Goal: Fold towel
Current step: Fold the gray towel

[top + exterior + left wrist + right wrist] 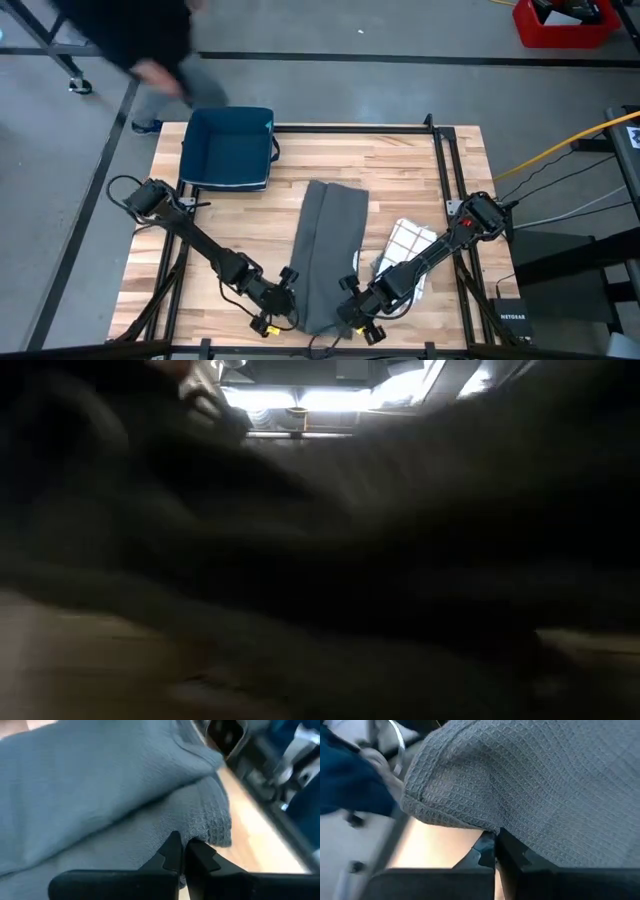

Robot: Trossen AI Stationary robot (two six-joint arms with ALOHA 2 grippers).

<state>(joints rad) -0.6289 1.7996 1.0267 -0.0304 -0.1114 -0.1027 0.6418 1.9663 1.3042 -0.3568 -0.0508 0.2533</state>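
Note:
A grey waffle-weave towel [330, 240] lies as a long narrow strip down the middle of the wooden table [420, 170]. Its far end rests flat on the table. At its near end, my left gripper [290, 302] stands at the towel's left edge and my right gripper [350, 306] at its right edge. Both are shut on the cloth. In the low view, dark blurred cloth [320, 560] fills the picture. My left gripper [183, 851] pinches the towel's hemmed edge [202, 832] close to a near corner, between its two fingers; the cloth bunches in folds beyond them. My right gripper [495, 845] pinches the towel's hemmed edge [482, 822] between its two fingers, and the cloth drapes over them, raised off the table.
A dark blue bin [228, 148] stands at the table's far left. A white checked cloth [408, 245] lies right of the towel, under the right arm. A person [140, 45] stands beyond the far left corner. Black frame rails [445, 170] run along the table's sides.

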